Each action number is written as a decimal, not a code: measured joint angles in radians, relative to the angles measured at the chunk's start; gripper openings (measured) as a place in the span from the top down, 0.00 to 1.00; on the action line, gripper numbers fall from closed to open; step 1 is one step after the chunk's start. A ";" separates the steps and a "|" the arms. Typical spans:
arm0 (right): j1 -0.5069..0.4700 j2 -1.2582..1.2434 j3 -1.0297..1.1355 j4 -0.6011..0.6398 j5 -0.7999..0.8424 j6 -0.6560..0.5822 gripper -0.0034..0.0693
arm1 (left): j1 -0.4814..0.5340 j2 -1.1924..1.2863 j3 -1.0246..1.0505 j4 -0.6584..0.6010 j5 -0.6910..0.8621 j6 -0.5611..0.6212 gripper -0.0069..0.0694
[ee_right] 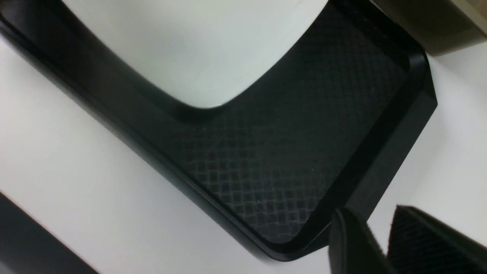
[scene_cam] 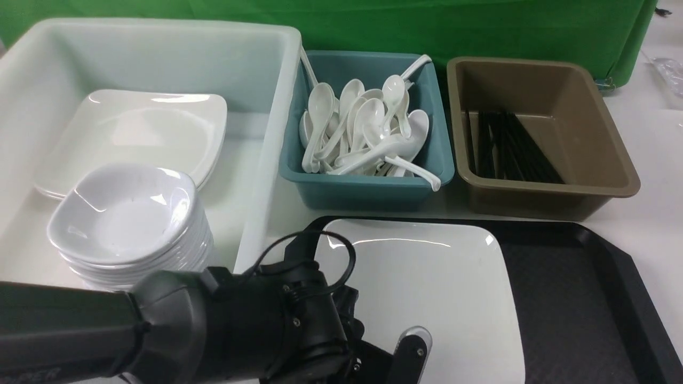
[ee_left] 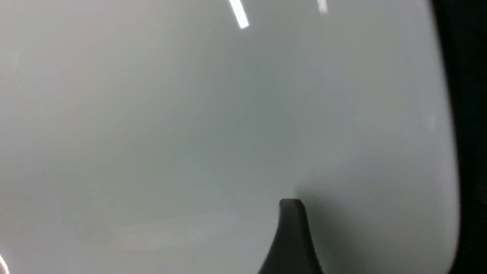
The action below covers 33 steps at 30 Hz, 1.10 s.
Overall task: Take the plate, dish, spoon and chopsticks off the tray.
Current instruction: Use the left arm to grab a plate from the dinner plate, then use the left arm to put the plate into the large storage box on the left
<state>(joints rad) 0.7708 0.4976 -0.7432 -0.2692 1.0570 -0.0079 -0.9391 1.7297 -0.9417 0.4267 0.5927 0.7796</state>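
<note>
Left gripper (scene_cam: 404, 353) hangs over the near left corner of the plate (scene_cam: 427, 277), one finger (ee_left: 291, 232) over the glaze (its mate is hidden, so the spread cannot be told). Plate lies on the tray (scene_cam: 576, 298), reaching ahead and right of that gripper. Right gripper (ee_right: 382, 243), jaws slightly apart and empty, is just off a tray corner.

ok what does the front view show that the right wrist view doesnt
Only the front view: the white tub holding stacked plates and dishes, the teal bin of spoons, black chopsticks, and the left arm. Only the right wrist view: the right gripper, open and empty. Both: the plate, the tray and the brown bin.
</note>
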 joint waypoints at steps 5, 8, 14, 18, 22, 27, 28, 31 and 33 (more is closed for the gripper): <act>0.000 0.000 0.000 0.002 0.000 0.000 0.68 | 0.017 -0.001 0.000 -0.004 -0.004 -0.003 0.33; 0.000 0.000 0.000 0.002 0.000 0.000 0.68 | 0.017 0.000 0.000 -0.012 -0.013 -0.003 0.43; 0.000 0.000 0.000 0.005 0.000 0.000 0.68 | 0.015 0.000 -0.005 -0.007 -0.028 -0.002 0.66; 0.000 -0.001 0.000 0.005 0.000 0.000 0.68 | 0.015 -0.022 -0.038 -0.088 0.024 -0.001 0.66; 0.000 -0.001 0.000 0.005 0.000 0.000 0.68 | 0.010 -0.073 -0.074 -0.210 0.087 -0.004 0.69; 0.000 -0.001 0.000 0.005 -0.023 0.000 0.68 | -0.088 -0.236 -0.112 -0.234 0.157 -0.014 0.86; 0.000 -0.001 0.000 0.005 -0.042 0.000 0.68 | -0.122 -0.273 -0.119 -0.227 0.183 -0.014 0.88; 0.000 -0.001 0.000 0.005 -0.089 0.014 0.68 | -0.167 -0.325 -0.134 -0.224 0.235 -0.022 0.89; 0.000 -0.001 0.000 0.000 -0.126 0.032 0.68 | -0.186 -0.359 -0.144 -0.224 0.260 -0.042 0.89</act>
<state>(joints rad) 0.7708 0.4968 -0.7432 -0.2687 0.9314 0.0240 -1.1250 1.3709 -1.0853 0.2032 0.8528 0.7374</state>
